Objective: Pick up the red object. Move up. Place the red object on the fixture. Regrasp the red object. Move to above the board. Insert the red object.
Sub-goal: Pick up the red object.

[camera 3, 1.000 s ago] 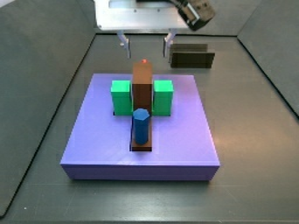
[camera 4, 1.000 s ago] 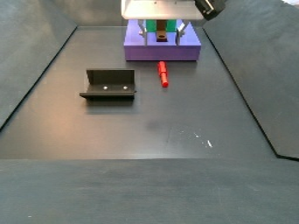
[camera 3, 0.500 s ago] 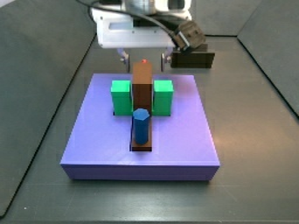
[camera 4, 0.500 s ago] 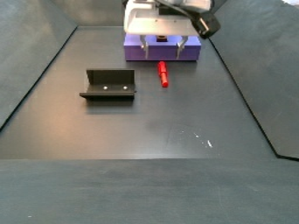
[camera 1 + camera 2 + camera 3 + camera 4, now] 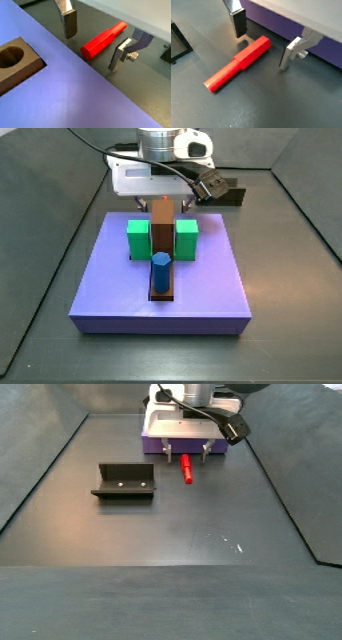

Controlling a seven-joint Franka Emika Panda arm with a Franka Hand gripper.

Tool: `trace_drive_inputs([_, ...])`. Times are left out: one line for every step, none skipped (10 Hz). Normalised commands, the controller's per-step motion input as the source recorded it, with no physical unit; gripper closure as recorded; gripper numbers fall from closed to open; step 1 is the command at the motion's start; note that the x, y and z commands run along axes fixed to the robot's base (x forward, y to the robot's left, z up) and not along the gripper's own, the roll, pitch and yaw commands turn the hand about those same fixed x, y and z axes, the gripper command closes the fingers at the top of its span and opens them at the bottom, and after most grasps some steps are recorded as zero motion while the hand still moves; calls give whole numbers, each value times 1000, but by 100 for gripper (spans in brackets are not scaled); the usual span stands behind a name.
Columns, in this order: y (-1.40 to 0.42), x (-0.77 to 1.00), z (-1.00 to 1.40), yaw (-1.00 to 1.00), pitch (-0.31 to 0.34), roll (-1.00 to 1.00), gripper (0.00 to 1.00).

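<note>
Dark floor: red object lies flat between spread end effector fingers, untouched.

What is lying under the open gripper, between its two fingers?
The red object lies on the dark floor under the gripper, beside the board. Neither finger touches it; nothing covers it.

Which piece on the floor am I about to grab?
Start at the lilac board; on the dark floor just beside its edge lies the red peg. The open gripper hangs over it, fingers either side. It is the only red piece.
</note>
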Motion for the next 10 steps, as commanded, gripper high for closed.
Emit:
trace_drive_inputs([0,0,-126,-11,-107,7,0])
trace_drive_inputs([0,0,-137,-17,-67,14,0])
trace_drive_inputs([0,0,0,0,0,0,0])
trace_drive_inputs([0,0,0,0,0,0,100])
trace_drive_inputs([0,0,0,0,0,0,100])
trace_drive_inputs([0,0,0,0,0,0,100])
trace_drive_inputs([0,0,0,0,0,0,100])
trace_drive_inputs([0,0,0,0,0,0,100])
trace_drive_inputs([0,0,0,0,0,0,100])
trace_drive_inputs([0,0,0,0,0,0,100])
